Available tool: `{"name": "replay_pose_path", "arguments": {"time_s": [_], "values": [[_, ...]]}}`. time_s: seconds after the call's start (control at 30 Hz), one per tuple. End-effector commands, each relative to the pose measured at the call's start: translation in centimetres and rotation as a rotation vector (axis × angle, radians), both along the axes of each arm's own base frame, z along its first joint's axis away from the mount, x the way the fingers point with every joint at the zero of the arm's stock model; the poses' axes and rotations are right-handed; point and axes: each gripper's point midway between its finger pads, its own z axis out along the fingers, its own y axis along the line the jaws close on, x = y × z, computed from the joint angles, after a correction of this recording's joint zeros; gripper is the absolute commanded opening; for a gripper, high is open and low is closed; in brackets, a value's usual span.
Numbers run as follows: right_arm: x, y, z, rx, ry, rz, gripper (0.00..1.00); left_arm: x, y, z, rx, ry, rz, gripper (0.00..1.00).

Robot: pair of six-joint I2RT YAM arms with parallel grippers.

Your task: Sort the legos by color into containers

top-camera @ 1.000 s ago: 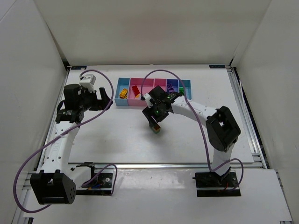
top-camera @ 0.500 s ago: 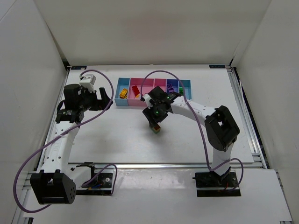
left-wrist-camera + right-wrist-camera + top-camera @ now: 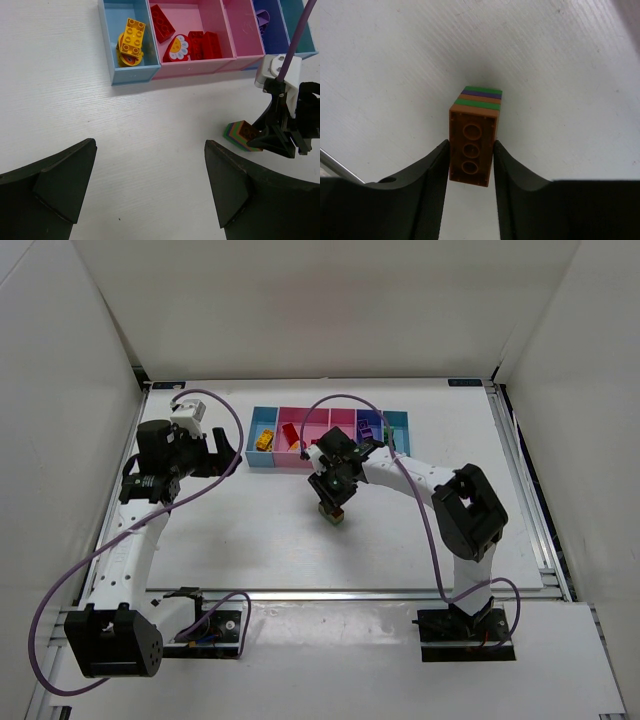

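RIGHT ARM TAKES A BRICK: the right gripper [image 3: 470, 150] clamps its two fingers on the sides of a striped lego chunk [image 3: 476, 104] (orange, green and purple layers). The chunk sits at the centre of the top view, low over the white table [image 3: 240, 530], just below the row of containers [image 3: 195, 66]. At the left of that view, the left gripper [image 3: 150, 150] hangs with its jaws spread wide, holding nothing. A yellow brick [image 3: 132, 36] lies in the light-blue end bin [image 3: 131, 76], and red bricks [image 3: 204, 44] lie in the wide pink bin [image 3: 200, 15].

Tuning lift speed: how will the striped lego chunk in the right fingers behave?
Likely rigid and light: the striped chunk is stacked plastic bricks. Flat sides against the fingers should resist slipping. Stacked layers might separate if twisted.
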Motion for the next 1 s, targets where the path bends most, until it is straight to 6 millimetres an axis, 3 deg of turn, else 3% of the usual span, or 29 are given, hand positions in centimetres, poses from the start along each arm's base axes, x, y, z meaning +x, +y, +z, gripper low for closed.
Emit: {"name": "replay_pose_path", "arguments": {"time_s": [0.0, 0.13, 0.23, 0.37, 0.43, 0.47, 0.5, 0.63, 0.7, 0.83, 0.97], "values": [[0.8, 1.0, 1.0, 0.037, -0.032, 0.016, 0.32, -0.2, 0.1, -0.4, 0.008, 0.008, 0.001, 0.99], [0.8, 1.1, 1.5, 0.047, -0.041, 0.031, 0.18, -0.5, -0.2, -0.5, 0.001, 0.008, -0.01, 0.99], [0.5, 1.6, 3.5, 0.096, -0.049, 0.051, 0.1, -1.4, -1.5, -0.8, -0.043, 0.006, -0.082, 0.99], [0.1, 1.9, 7.6, 0.25, 0.011, 0.042, 0.03, -4.7, -6.0, 1.0, -0.213, -0.037, -0.366, 1.0], [-0.8, 2.8, 10.9, 0.418, 0.113, 0.076, 0.02, -6.7, -7.8, 1.9, -0.292, -0.039, -0.507, 0.99], [-0.2, 2.2, 12.3, 0.487, 0.159, 0.037, 0.02, -7.3, -8.3, 2.3, -0.317, -0.045, -0.549, 0.99], [-1.0, 2.9, 14.6, 0.606, 0.242, 0.07, 0.02, -7.8, -8.6, 2.4, -0.342, -0.039, -0.583, 0.99], [0.2, 2.2, 19.4, 0.854, 0.354, 0.099, 0.02, -10.5, -9.9, 3.1, -0.449, -0.022, -0.751, 1.0], [-0.2, 2.1, 20.7, 0.92, 0.436, 0.123, 0.02, -10.8, -10.2, 3.3, -0.473, -0.024, -0.787, 0.99], [0.3, 2.4, 22.1, 0.998, 0.431, 0.191, 0.02, -11.8, -10.5, 3.7, -0.536, -0.026, -0.919, 0.99], [0.4, 3.1, 23.2, 1.026, 0.444, 0.233, 0.01, -11.2, -10.5, 4.0, -0.588, 0.009, -0.992, 0.99]]}}
